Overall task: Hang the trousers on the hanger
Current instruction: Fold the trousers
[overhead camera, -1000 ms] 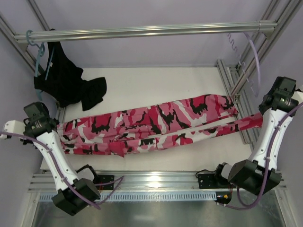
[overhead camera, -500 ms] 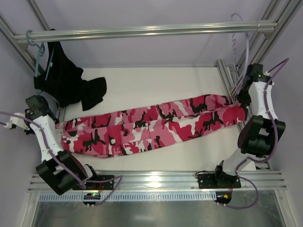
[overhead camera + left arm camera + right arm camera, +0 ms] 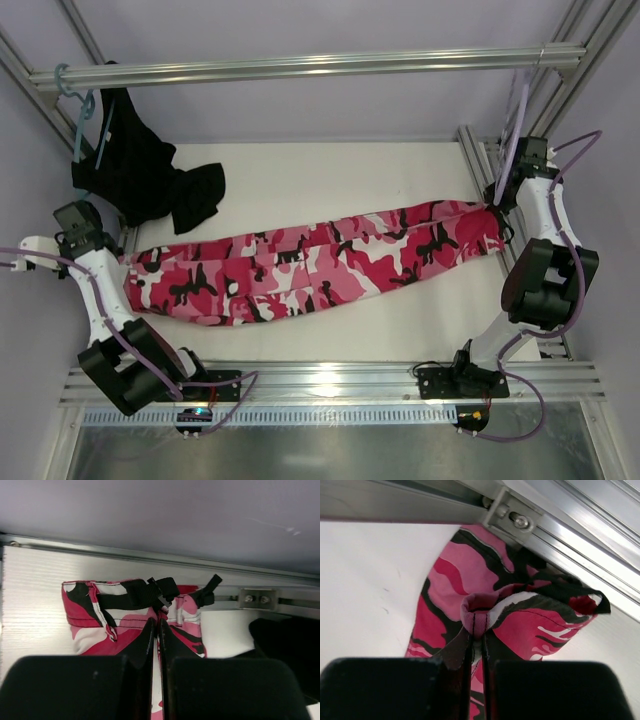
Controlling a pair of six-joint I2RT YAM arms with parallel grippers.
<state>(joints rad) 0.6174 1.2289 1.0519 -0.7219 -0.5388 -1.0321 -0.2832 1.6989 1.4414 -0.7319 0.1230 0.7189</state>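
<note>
Nearby, black garment (image 3: 140, 175) on teal hanger (image 3: 79, 140), trousers (image 3: 320, 265) beside right frame rail (image 3: 480, 165).

I see the long fabric trousers (image 3: 310, 270) in pink, crimson, white and black camouflage stretched lengthwise over the white table (image 3: 330, 180). They are folded along their length and slant from the near left up to the far right. The left gripper (image 3: 156, 627) pinches the waistband end, where black straps (image 3: 135, 592) cross. The right gripper (image 3: 477, 637) pinches the bunched opposite end. The thin pale lilac plastic hanger (image 3: 519, 105) hangs near the right end of the overhead aluminium rail (image 3: 300, 66), seen edge-on, so I cannot make out its shape.
</note>
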